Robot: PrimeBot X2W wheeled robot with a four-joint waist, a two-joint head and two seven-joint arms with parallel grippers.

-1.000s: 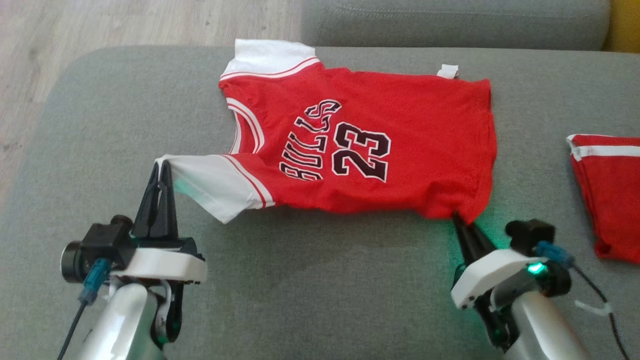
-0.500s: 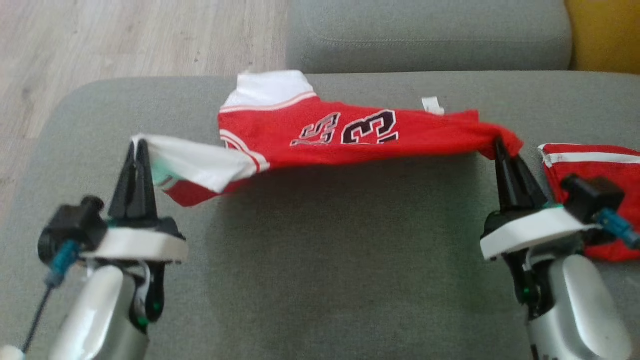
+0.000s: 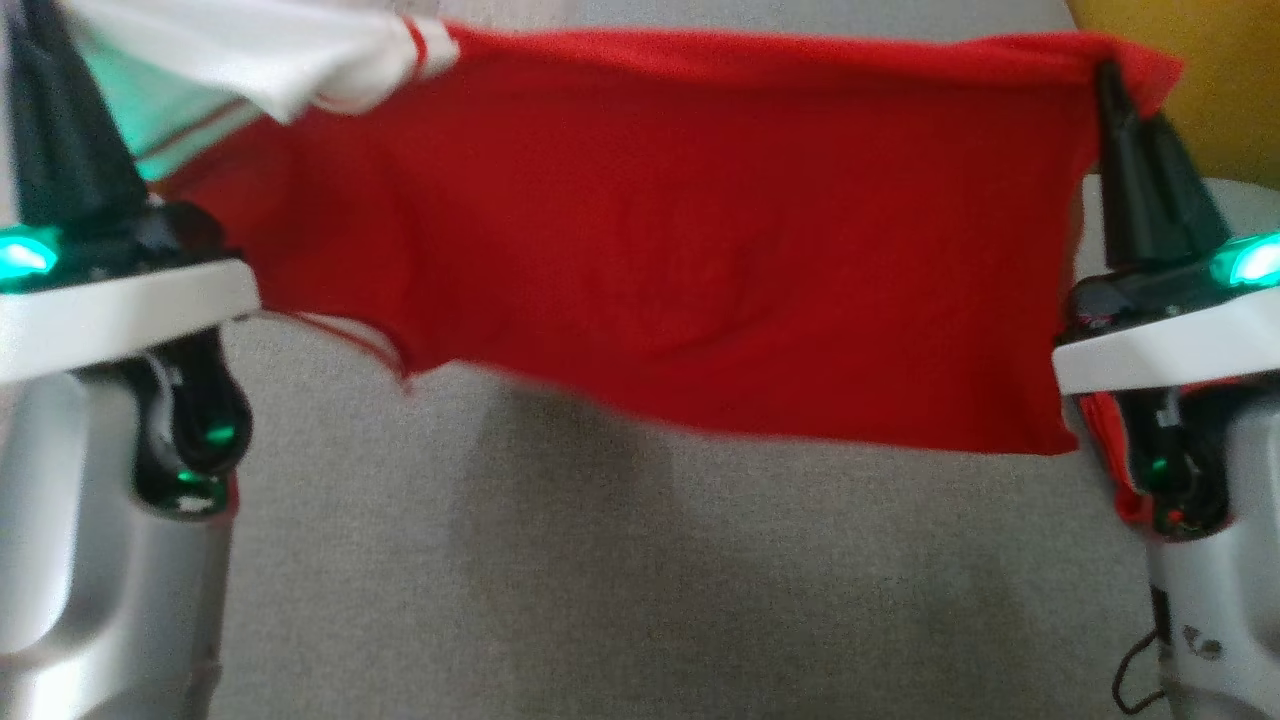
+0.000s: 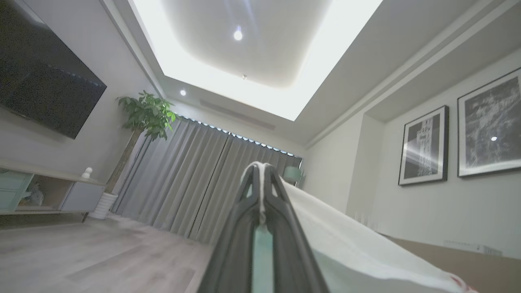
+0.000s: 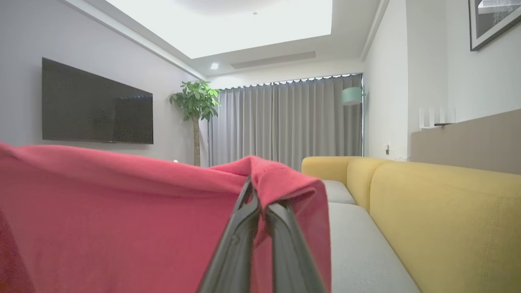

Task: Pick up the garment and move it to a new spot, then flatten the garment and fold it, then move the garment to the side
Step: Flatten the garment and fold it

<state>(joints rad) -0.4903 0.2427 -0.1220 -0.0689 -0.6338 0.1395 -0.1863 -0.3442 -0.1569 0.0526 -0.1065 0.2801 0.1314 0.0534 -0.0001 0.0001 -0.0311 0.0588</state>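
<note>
Two grippers stand well apart in the head view, each on a pale forearm that rises from a bottom corner, fingers pointing up. The left gripper [image 3: 40,45] is pinched shut on the white sleeve [image 3: 250,55]. The right gripper [image 3: 1110,85] is clamped on a red corner of the garment [image 3: 650,230]. The garment hangs stretched between them like a curtain, its plain red side toward the camera. Its lower edge hangs above the grey cushion [image 3: 600,580], which carries its shadow. Green lights glow on both wrists.

The left wrist view tilts steeply upward: a lit ceiling [image 4: 244,53], a dark TV [image 4: 40,89], a plant [image 4: 146,114], grey curtains [image 4: 183,183] and two framed prints [image 4: 423,146]. A thin white edge of cloth sits squeezed between the fingertips, and the sleeve runs off to the lower right.

The right wrist view looks nearly level across the room. Red cloth drapes over the closed fingertips and spreads left, with a yellow sofa [image 5: 447,215] on the right.
</note>
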